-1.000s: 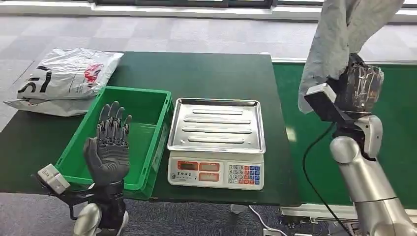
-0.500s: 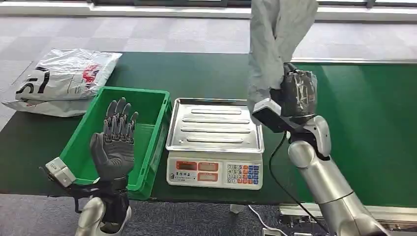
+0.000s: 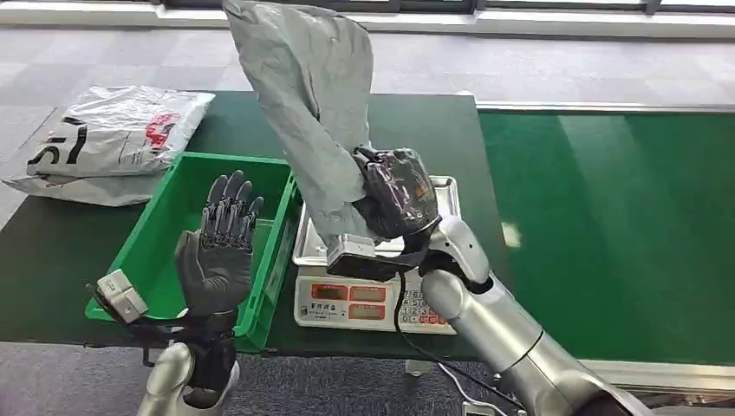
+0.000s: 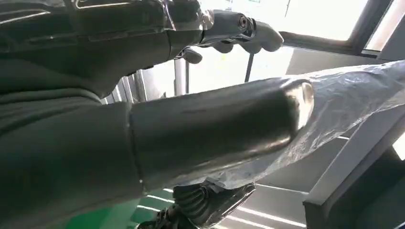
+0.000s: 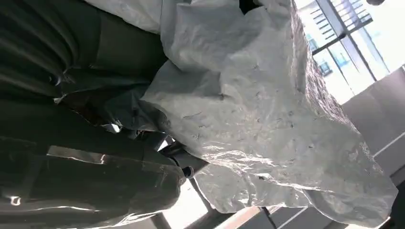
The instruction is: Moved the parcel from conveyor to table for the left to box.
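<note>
The right hand (image 3: 394, 192), dark and wrapped in clear film, holds a grey crinkled plastic parcel bag (image 3: 303, 95) by its lower end, its fingers closed around the gathered plastic. The parcel stands up from the hand, tilted toward the robot's left, its upper end rising to the top edge of the head view. It hangs in the air above the left side of the ribbed steel weighing tray (image 3: 446, 204) of a white electronic scale (image 3: 355, 303), and part of it overlaps the far right corner of a green plastic crate (image 3: 173, 221) in that view. In the right wrist view the parcel (image 5: 267, 109) shows close up as pale, wrinkled plastic against bright windows.

The left hand (image 3: 217, 251) is raised upright in front of the crate's near wall, palm facing the robot, its fingers (image 3: 230, 204) straight, spread apart and holding nothing.

The scale and crate sit side by side on a dark green desk (image 3: 416, 130), the crate to the left. A white plastic mail bag with black and red print (image 3: 113, 139) lies flat on the desk's far left corner, beyond the crate. A brighter green conveyor belt (image 3: 624, 225) runs along the desk's right side.
</note>
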Robot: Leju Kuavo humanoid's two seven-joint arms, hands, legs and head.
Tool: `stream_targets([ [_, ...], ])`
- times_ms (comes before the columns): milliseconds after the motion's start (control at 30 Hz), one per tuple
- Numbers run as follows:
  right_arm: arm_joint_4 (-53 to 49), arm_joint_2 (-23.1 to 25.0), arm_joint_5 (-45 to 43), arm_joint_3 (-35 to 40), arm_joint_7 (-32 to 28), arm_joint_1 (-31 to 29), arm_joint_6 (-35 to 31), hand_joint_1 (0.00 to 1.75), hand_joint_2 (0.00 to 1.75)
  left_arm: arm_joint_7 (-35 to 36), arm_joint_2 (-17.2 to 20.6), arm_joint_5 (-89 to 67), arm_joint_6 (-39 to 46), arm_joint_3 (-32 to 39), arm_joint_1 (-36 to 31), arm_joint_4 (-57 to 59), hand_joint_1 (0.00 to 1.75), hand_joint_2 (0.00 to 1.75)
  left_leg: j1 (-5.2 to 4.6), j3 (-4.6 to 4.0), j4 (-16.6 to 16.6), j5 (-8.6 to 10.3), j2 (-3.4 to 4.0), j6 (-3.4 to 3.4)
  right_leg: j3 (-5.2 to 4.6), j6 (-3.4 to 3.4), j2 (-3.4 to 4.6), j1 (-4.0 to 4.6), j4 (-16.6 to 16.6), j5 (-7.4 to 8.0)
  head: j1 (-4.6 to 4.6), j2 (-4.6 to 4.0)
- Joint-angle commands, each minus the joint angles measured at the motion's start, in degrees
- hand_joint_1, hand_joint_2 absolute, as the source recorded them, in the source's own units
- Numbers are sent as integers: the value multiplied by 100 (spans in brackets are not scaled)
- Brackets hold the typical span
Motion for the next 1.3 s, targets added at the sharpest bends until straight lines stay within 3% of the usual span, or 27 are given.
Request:
stream_targets([
  [33,1117,558,-103,431,-288,-373,95,175,175,27,290,79,58,-326,-242,256,0,0,-1,10,-6,0,9,-3,4,-5,13,-1,-2,1,0,0],
  [267,1737,751,-87,427,-417,-329,-187,175,175,203,178,49,99,-275,-346,100,0,0,7,11,-6,2,1,-6,7,-6,7,7,-7,1,0,0],
  [300,1780,741,-43,384,-390,-317,-259,0,175,217,169,44,91,-246,-349,84,0,0,7,19,-15,6,-1,-6,16,-8,6,8,-15,4,0,0],
  [333,1901,695,275,339,86,-362,-497,0,175,232,172,29,82,-234,-354,65,0,0,7,10,-5,3,-1,-5,9,-5,4,7,-7,1,0,0],
  [433,1838,570,850,83,617,-343,-743,0,175,302,142,-27,26,-146,-326,6,0,0,7,10,-8,7,-6,-4,11,-6,1,7,-12,4,0,0],
  [867,1758,560,949,59,699,-301,-763,0,175,305,140,-33,16,-143,-314,15,0,0,3,4,-2,5,-2,-6,0,-10,1,4,-3,4,0,0],
  [933,1547,488,1719,-140,1383,-125,-983,0,175,351,110,-132,4,-101,-239,-11,0,0,3,5,-3,6,-4,-5,1,-10,-1,4,-4,4,0,0],
  [1133,800,332,3376,-407,2330,422,-1092,0,175,331,24,-381,-57,-121,-87,19,0,0,4,7,-4,4,-8,-4,6,-8,-6,5,-9,2,0,0],
  [1300,276,301,3739,-459,2468,673,-835,0,175,345,15,-427,-49,-135,-59,15,0,0,4,11,-10,4,-11,-6,10,-12,-6,5,-14,1,0,0],
])
